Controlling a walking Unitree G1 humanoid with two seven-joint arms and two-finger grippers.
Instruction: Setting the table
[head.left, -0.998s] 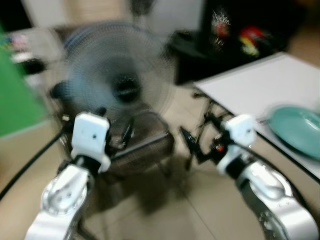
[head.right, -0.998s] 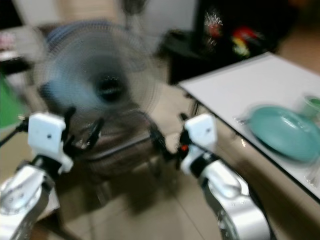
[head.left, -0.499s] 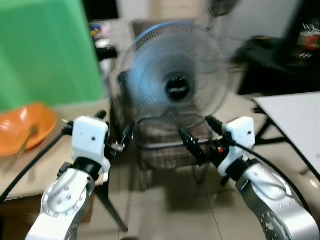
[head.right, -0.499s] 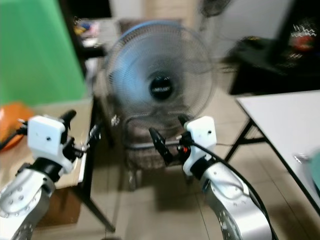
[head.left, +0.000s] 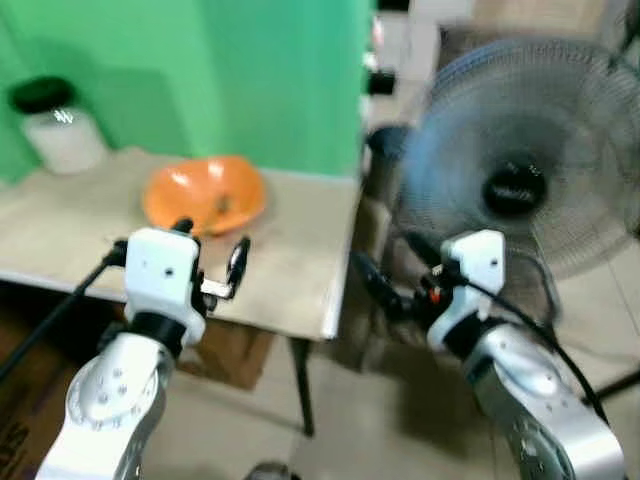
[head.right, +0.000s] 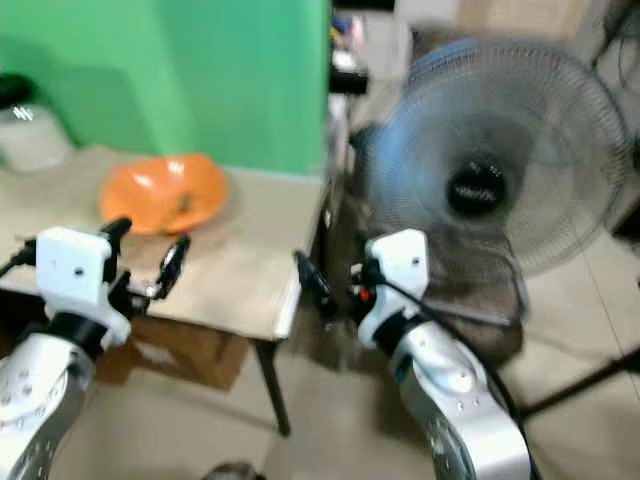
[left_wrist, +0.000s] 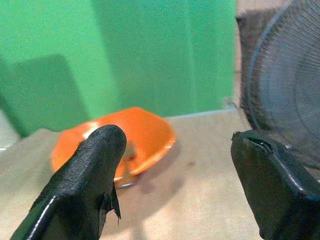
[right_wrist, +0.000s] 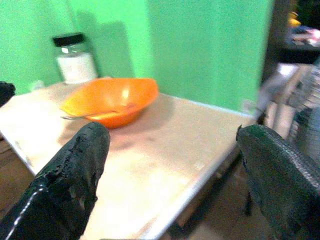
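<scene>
Bright green flat wall (head.left: 250, 70) fills the far left. In front of it, a beige rectangular tabletop (head.left: 290, 250) on a dark leg (head.left: 303, 390). Brown cardboard box (head.left: 225, 350) under the table. To the right, a large round grey wire-guarded fan (head.left: 520, 170) with a black hub. Pale tan floor (head.left: 380, 430) near the camera. Lighting even; frames blurred.

Orange bowl (head.left: 204, 193) on a beige table (head.left: 290, 270), bright green wall (head.left: 250, 70) behind, white jar (right_wrist: 75, 64) with black lid far left, grey fan (head.left: 520, 180) with black hub right, tan floor.
</scene>
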